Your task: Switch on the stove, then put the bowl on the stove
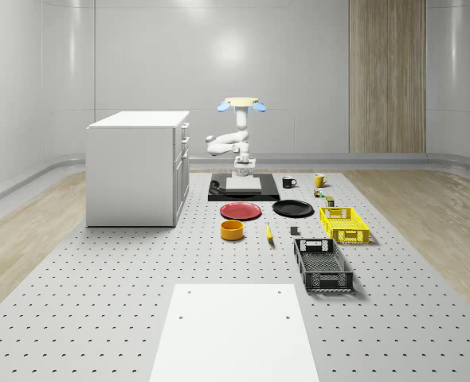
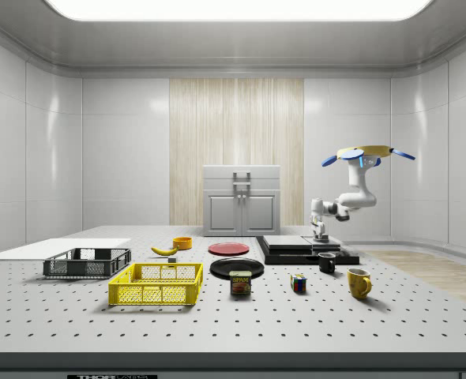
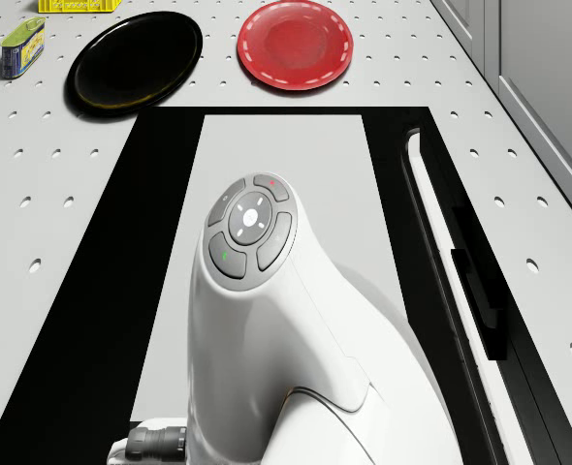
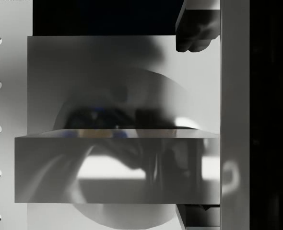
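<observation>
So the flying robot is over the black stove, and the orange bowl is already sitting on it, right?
Not quite. The drone is over the stove, with its gripper lowered close to the stovetop, but the whole-scene view shows the orange bowl sitting on the table, in front of the red plate, apart from the stove.

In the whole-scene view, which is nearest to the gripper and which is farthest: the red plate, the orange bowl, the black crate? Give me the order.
The gripper hangs over the stove.
1. Red plate, just in front of the stove.
2. Orange bowl, in front of the plate.
3. Black crate, toward the view's right.
</observation>
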Available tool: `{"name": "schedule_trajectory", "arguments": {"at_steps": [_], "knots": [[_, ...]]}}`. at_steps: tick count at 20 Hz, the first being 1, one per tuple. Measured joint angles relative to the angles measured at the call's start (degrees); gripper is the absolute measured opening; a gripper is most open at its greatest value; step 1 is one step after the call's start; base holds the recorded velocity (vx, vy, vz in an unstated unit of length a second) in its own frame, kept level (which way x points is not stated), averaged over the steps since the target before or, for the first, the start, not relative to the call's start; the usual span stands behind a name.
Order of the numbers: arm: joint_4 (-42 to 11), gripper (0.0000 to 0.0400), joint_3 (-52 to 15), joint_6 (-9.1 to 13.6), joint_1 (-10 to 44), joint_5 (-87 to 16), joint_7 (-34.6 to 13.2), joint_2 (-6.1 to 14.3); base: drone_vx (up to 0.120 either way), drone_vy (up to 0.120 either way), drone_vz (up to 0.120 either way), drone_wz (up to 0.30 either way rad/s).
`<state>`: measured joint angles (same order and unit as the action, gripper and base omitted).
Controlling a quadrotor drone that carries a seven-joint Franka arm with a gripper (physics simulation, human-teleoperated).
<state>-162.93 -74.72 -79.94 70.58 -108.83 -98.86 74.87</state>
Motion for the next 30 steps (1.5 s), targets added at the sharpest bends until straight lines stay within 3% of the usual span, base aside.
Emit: {"name": "schedule_trajectory", "arguments": {"at_steps": [12, 20, 27, 30], "knots": [[0.57, 0.0400, -0.47, -1.16, 4.29, 0.69, -3.73, 1.16, 0.000, 0.000, 0.000, 0.000], [1.60, 0.0400, -0.91, -1.06, 11.07, 0.86, -9.48, 0.85, 0.000, 0.000, 0.000, 0.000], [2.36, 0.0400, -1.32, -1.40, 14.73, 1.20, -12.38, 1.09, 0.109, 0.000, 0.000, 0.000], [2.20, 0.0400, -1.33, -1.93, 13.97, 1.44, -11.80, 1.72, 0.000, 0.000, 0.000, 0.000]]}}
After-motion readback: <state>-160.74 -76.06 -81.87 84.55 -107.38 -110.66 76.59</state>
